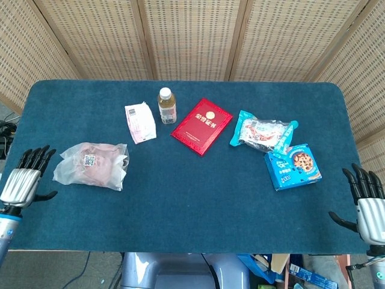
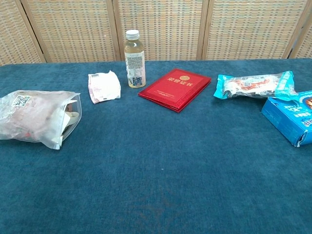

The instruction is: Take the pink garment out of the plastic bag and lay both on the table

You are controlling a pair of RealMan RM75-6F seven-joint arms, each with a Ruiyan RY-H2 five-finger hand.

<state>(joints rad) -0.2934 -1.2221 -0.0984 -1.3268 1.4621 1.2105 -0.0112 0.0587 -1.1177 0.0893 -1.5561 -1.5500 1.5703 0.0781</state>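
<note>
Pink garment (image 1: 93, 161) lying inside plastic bag (image 1: 65, 174) on table (image 1: 180, 192), left side. Left hand (image 1: 24, 180) hovering just beside bag, fingers spread, holding nothing. Right hand (image 1: 367, 201) hanging at table's right edge, fingers apart, gripping nothing, near blue box (image 1: 293, 166).

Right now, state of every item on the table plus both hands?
clear plastic bag: lying flat, pink garment inside
clear drink bottle: upright, white cap on
red booklet: closed
small pink-white packet: lying flat
light-blue snack wrapper: looks sealed
blue biscuit box: lying flat
left hand: open, holds nothing
right hand: open, holds nothing
</note>
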